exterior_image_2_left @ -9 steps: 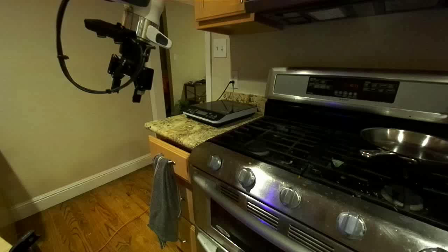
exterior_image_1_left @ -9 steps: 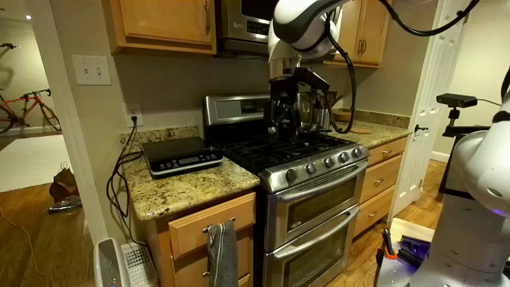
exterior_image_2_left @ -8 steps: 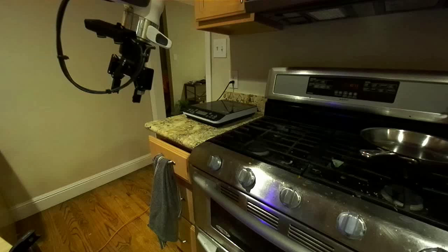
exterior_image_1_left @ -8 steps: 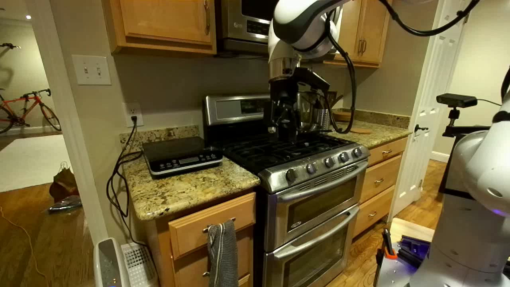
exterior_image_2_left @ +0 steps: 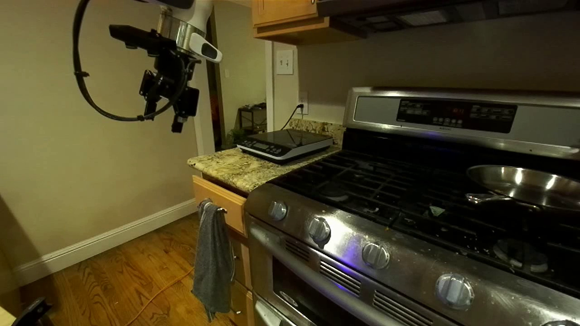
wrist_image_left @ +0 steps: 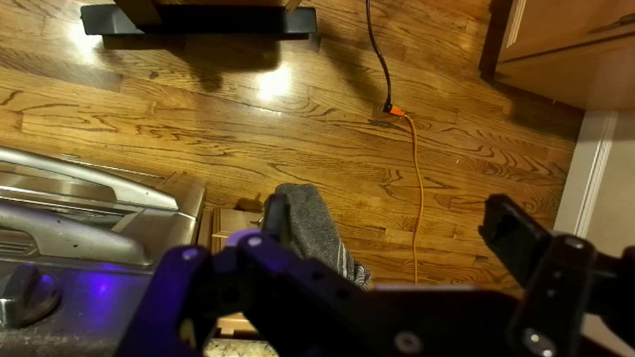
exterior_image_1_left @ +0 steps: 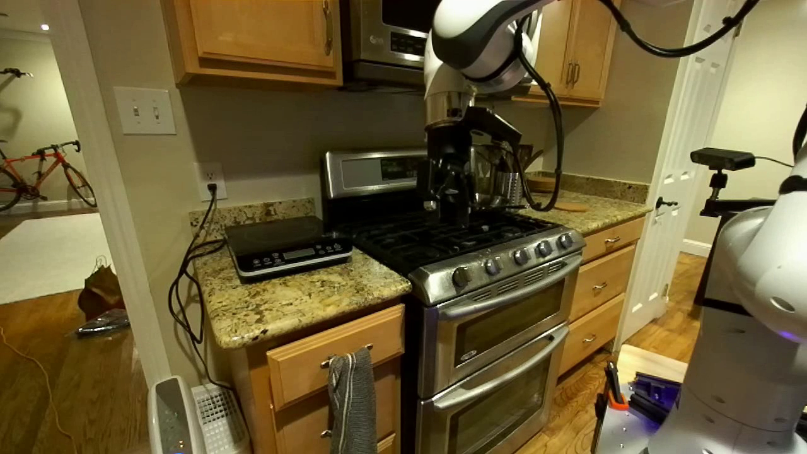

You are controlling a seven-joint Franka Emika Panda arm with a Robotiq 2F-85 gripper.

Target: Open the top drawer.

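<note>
The top drawer is a shallow oak drawer under the short granite counter left of the stove. It also shows in an exterior view, with a dark gap between its front and the counter edge. A grey towel hangs over its metal handle and covers the handle's middle. My gripper hangs in the air, higher than the drawer and apart from it. In the wrist view the fingers are wide apart with nothing between them; the towel lies beyond the left finger, and the drawer is mostly hidden.
The stove with knobs and oven handles stands right beside the drawer. A black induction cooktop sits on the counter. A steel pan is on the burners. A wall lies on the far side. An orange cord runs over the floor.
</note>
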